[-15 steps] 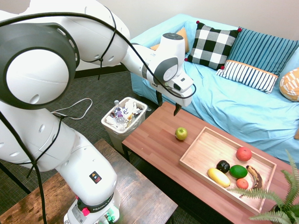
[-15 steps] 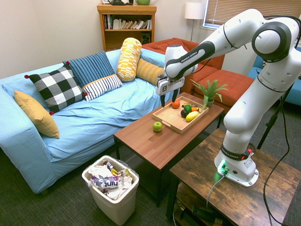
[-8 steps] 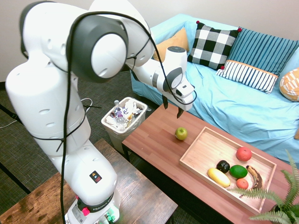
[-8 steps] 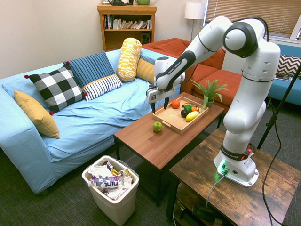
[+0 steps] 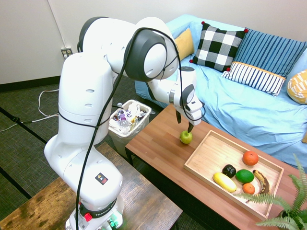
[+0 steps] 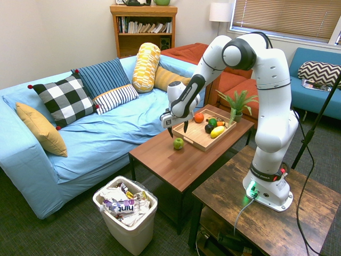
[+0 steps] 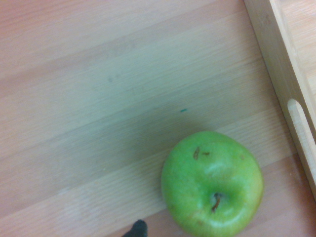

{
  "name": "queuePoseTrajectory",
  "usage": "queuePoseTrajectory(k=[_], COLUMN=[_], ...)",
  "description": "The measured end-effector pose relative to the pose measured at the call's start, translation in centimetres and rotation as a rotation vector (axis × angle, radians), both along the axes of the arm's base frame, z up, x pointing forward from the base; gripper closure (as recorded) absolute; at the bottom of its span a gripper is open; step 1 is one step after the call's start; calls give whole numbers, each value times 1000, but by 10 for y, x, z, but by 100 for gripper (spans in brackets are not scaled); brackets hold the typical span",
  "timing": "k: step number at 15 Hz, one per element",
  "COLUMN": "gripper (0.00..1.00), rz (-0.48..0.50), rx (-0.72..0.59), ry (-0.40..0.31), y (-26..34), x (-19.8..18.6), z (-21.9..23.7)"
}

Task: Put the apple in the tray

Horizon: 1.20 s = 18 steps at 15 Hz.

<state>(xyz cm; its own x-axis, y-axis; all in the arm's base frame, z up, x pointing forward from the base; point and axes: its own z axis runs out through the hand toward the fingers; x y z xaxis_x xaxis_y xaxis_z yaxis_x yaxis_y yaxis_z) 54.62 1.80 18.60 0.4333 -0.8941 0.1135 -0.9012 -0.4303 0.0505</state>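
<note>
**Gripper moving down toward the apple, nothing grabbed**

While the arm reaches out over the coffee table (image 5: 158, 148), the gripper (image 5: 184, 123) is coming down just above the apple (image 5: 186, 137) with its two dark fingers spread apart, still a little above the fruit's top and slightly off to one side, not closed on anything. In the second exterior view you can see the same thing: gripper (image 6: 178, 130) pointing down, fingers open, apple (image 6: 178, 143) sitting on the wood below.

Going left to right in the first exterior view: there's a white trash bin (image 5: 127, 120) full of wrappers on the floor off the table's left end, then the apple, resting on the bare tabletop near the sofa-side edge, then the tray (image 5: 206, 158) just beside it. The apple is outside the tray, close to the tray's left wall but not touching it.

The wrist view backs that up: the apple (image 7: 212, 183) is stem dimple up on the wood, and the tray (image 7: 281, 74) wall with a handle slot runs along nearby with a strip of table between them.

Inside the tray, toward its far right end, there's an orange-red fruit (image 5: 250, 157), a dark one (image 5: 229, 170), a glossy green one (image 5: 244, 176), a yellow one (image 5: 224, 182) and a dark browned banana (image 5: 261, 181). The blue sofa (image 5: 240, 105) is behind the table.
</note>
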Motion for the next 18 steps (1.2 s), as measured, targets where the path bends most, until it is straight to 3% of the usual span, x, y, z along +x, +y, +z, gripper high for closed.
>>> queuePoseTrajectory(k=[11,12,18], gripper=[0,100,100], rz=[-62,-62,-60], rx=[-3,0,24], ry=[71,75,97], y=[-14,-15,-16], x=[23,26,32], z=[-76,-80,-85])
